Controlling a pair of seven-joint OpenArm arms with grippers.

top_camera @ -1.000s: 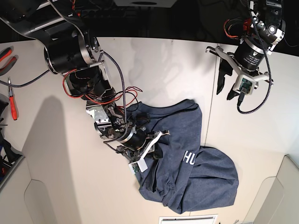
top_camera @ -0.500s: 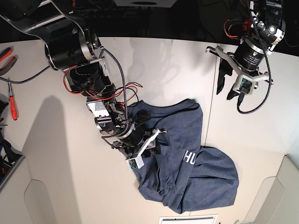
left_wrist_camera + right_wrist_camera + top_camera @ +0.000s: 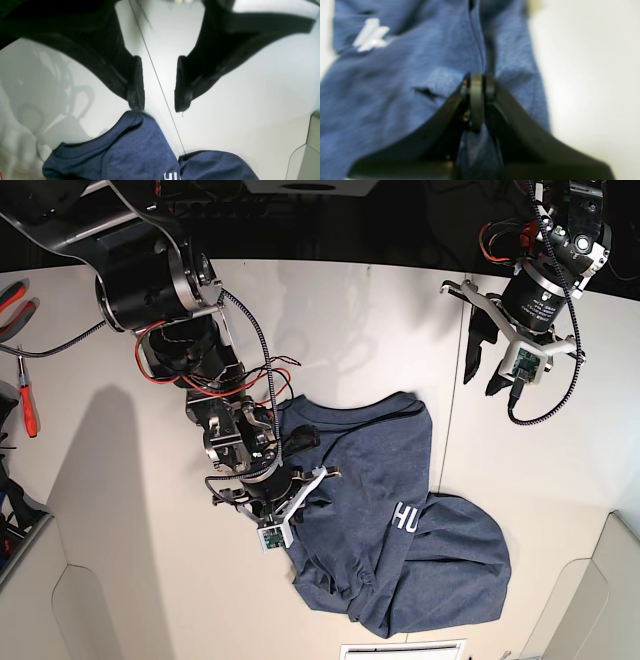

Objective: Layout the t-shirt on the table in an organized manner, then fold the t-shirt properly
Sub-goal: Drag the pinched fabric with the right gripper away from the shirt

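The navy-blue t-shirt [image 3: 440, 570] lies crumpled on the white table [image 3: 350, 330], with white letters showing near its middle. My right gripper [image 3: 300, 500] sits at the shirt's left edge in the base view. In the right wrist view this gripper [image 3: 476, 82] is shut on a raised fold of the t-shirt [image 3: 395, 75]. My left gripper [image 3: 484, 375] hangs open above bare table, up and right of the shirt. In the left wrist view its fingers [image 3: 136, 82] stand apart with nothing between them, and the t-shirt [image 3: 125, 155] lies below them.
A thin dark seam [image 3: 450, 410] runs across the table beside the shirt. Red-handled pliers [image 3: 10, 328] and another red tool [image 3: 10, 295] lie at the left edge. Raised white panels [image 3: 600, 600] flank the near corners.
My right gripper has moved toward the base view's left and slightly down, drawing the shirt's left edge with it. The left arm has not moved.
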